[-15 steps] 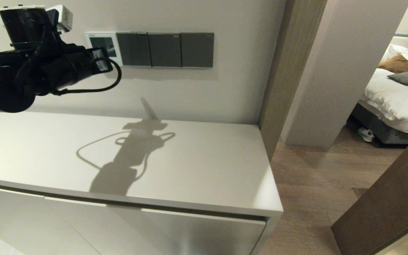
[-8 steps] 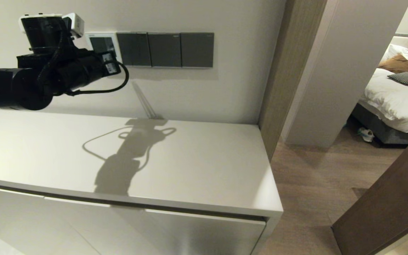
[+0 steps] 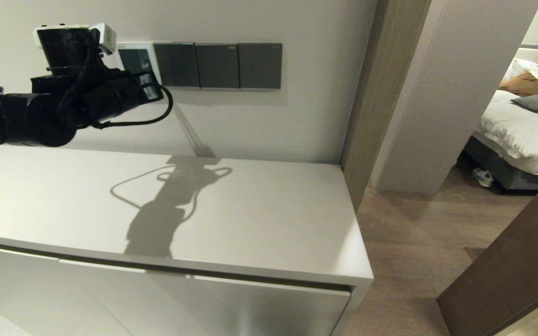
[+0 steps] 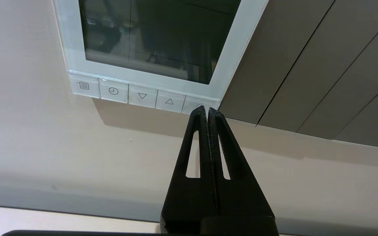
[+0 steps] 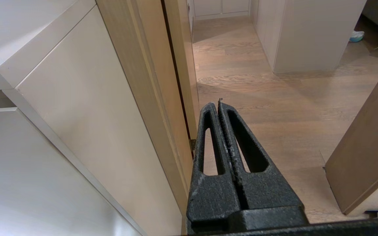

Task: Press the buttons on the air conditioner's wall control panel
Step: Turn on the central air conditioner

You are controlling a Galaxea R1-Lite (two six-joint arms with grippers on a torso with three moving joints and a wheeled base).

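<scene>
head view first: the left arm is reaching up over the white cabinet surface (image 3: 250,219) toward the wall, and its bulk is covering the lower left part of the air conditioner's wall control panel (image 3: 134,55). the panel is sitting at the left end of a row, right beside three dark grey switch plates (image 3: 217,65). you can't see the fingertips from here, they're hiding behind the wrist.

left wrist view is where it's happening. the left end effector (image 4: 207,109) has its two fingers pressed together into one narrow point, holding nothing, and the tip is sitting right at the rightmost key in the buttons (image 4: 143,95) row, along the bottom edge of the panel under the dark screen (image 4: 156,36). whether it's actually touching the key or just shy of it, i can't tell. looks to me like the press step is in hand, on that last key. next move is probably a short push straight into the wall, staying centred so the tip isn't sliding off onto the neighbouring grey plate.

right wrist view: the right end effector (image 5: 219,104) is parked low beside the cabinet (image 5: 87,108), fingers together, empty, pointing at the wood floor (image 5: 274,98).
</scene>
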